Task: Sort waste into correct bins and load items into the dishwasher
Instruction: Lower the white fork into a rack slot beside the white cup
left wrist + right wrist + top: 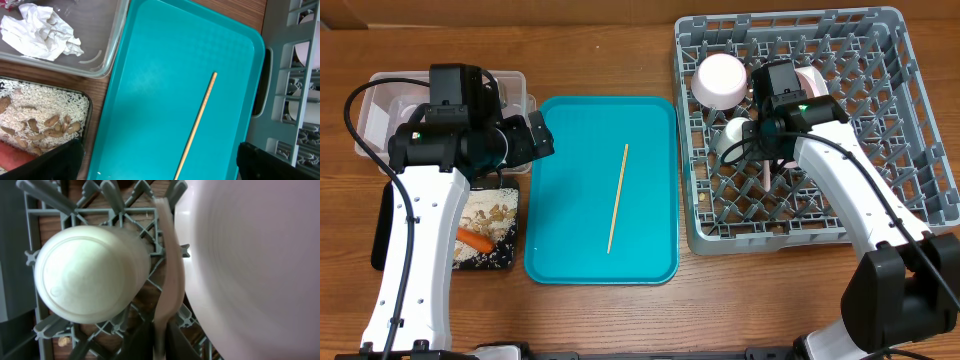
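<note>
Lying within the right end effector (160, 347) is the fork (169, 280).

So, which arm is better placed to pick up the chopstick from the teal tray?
Left. The left gripper hangs open at the teal tray's left edge, near the chopstick. The right gripper is in the dish rack, with the fork between its fingers.

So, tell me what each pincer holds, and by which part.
Left pincer: open, nothing held. Right pincer: the white fork's handle end sits between its jaws; whether they clamp it cannot be told.
</note>
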`<state>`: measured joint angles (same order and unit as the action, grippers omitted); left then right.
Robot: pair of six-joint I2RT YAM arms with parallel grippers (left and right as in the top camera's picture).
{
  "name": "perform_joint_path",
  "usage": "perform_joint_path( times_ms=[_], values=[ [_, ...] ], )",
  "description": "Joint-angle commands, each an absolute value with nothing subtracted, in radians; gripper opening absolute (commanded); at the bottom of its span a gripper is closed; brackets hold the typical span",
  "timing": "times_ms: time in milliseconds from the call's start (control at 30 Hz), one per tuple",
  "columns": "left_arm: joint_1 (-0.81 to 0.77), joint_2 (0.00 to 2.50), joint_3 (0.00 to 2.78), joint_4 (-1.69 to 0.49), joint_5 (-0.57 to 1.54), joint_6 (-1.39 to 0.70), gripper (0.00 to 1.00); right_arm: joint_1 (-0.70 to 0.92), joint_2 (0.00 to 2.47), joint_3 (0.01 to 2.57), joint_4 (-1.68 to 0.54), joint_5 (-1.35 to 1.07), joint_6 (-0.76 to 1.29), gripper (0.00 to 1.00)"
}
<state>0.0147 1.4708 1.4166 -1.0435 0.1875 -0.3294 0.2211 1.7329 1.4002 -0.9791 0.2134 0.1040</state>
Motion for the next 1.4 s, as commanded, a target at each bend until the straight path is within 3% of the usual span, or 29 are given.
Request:
perform_joint_path(
  times_ms=[0, 33, 133, 300, 400, 667, 833, 900, 1367],
  values=[
    [0.013, 1.451, 1.442, -1.043, 0.192, -0.321, 1.00, 0.217, 1.731, 1.398, -0.973, 0.224, 0.096, 0.24],
    [0.013, 1.451, 1.442, -1.043, 0.192, -0.321, 1.00, 0.217, 1.731, 1.398, -0.973, 0.224, 0.096, 0.28],
    [0.013, 1.451, 1.442, -1.043, 0.192, -0.321, 1.00, 0.217, 1.731, 1.398, -0.973, 0.224, 0.097, 0.27],
    [0.013, 1.451, 1.442, -1.043, 0.192, -0.321, 1.00, 0.217, 1.730, 1.406, -0.974, 0.223, 0.097, 0.12],
    [0.013, 1.451, 1.442, -1.043, 0.192, -0.321, 1.00, 0.218, 1.727, 1.445, -1.010, 0.222, 0.105, 0.10],
    [0.013, 1.451, 1.442, -1.043, 0.192, -0.321, 1.00, 0.221, 1.694, 1.588, -1.117, 0.130, 0.107, 0.10],
    [0.013, 1.451, 1.442, -1.043, 0.192, -0.321, 1.00, 0.215, 1.693, 1.591, -1.105, 0.130, 0.108, 0.09],
    [0.013, 1.451, 1.442, -1.043, 0.192, -0.321, 1.00, 0.213, 1.697, 1.590, -1.104, 0.130, 0.108, 0.04],
    [0.013, 1.451, 1.442, -1.043, 0.192, -0.321, 1.00, 0.212, 1.779, 1.557, -1.026, 0.228, 0.108, 0.04]
  ],
)
